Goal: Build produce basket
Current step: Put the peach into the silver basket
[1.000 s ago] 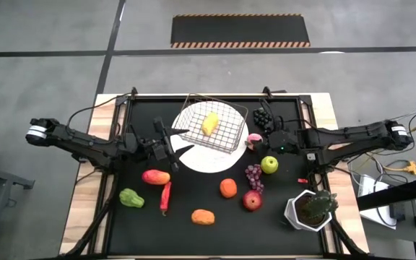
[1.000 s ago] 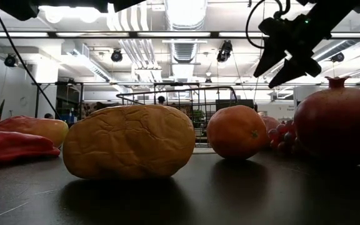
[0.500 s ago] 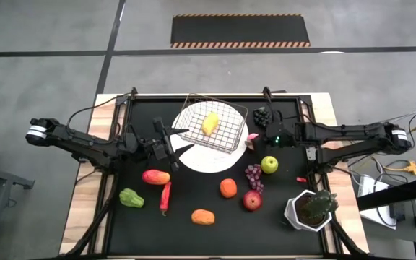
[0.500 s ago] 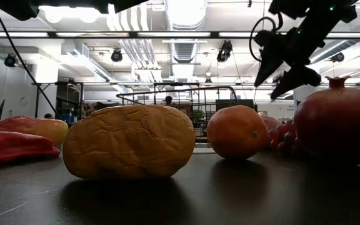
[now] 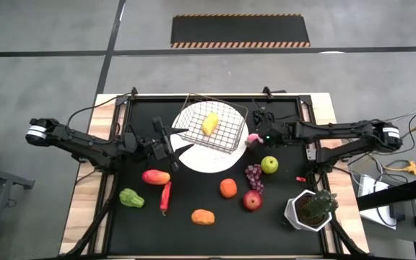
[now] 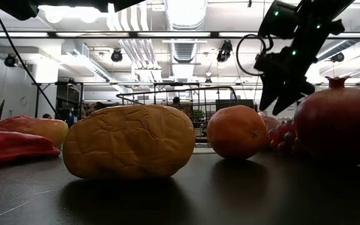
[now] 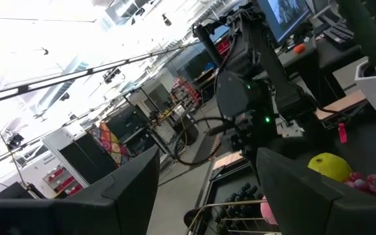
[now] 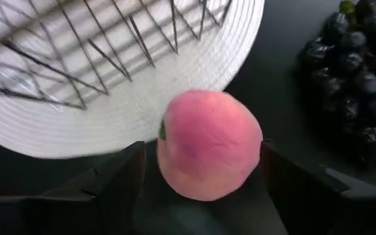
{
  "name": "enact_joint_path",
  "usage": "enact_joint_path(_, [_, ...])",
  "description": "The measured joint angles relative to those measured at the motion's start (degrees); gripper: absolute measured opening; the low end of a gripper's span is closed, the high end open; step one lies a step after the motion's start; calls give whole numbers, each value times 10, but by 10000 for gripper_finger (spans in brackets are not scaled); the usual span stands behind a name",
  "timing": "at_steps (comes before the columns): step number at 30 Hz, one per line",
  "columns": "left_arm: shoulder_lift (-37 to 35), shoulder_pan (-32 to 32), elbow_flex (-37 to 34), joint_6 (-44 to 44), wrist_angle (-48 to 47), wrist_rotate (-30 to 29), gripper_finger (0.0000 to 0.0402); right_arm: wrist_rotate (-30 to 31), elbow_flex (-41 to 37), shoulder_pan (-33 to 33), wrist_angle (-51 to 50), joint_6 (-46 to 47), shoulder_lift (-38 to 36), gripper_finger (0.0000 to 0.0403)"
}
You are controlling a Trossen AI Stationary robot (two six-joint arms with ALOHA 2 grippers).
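Note:
The dark wire basket (image 5: 214,127) stands on a round white plate (image 5: 197,159) with a yellow mango (image 5: 209,123) inside. A pink peach (image 8: 207,143) lies on the table at the plate's right rim, also seen from above (image 5: 253,139). My right gripper (image 8: 201,171) is open and low over the peach, one finger on either side of it. Whether the fingers touch it, I cannot tell. In the low view my right gripper (image 6: 279,103) points down. My left gripper (image 5: 170,148) is open and empty at the plate's left edge.
Dark grapes (image 5: 263,115) lie just beyond the peach. A green apple (image 5: 269,165), purple grapes (image 5: 254,175), an orange (image 5: 228,188), a pomegranate (image 5: 252,201), peppers (image 5: 131,198) and other fruit are spread over the near half. A potted plant (image 5: 310,208) stands near right.
My right gripper has moved toward the table's left edge and come down, from above the green apple's side to a place around the pink peach. Its fingers have stayed open. The peach has not moved.

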Motion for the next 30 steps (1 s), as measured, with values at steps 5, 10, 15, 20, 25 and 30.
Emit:
enact_joint_path(5, [0,0,0,0,0,0,238,1,0,0,6,-17,38,269])
enact_joint_path(10, [0,0,0,0,-1,0,238,2,0,0,44,-30,66,258])
enact_joint_path(15, [0,0,0,0,-1,0,238,8,2,-2,59,-34,88,246])
enact_joint_path(20, [0,0,0,0,-1,0,238,8,3,-5,63,-31,94,223])
enact_joint_path(25, [0,0,0,0,-1,0,238,3,1,-5,57,-18,82,204])
enact_joint_path(30, [0,0,0,-1,-1,0,238,-3,0,-5,44,-15,65,199])
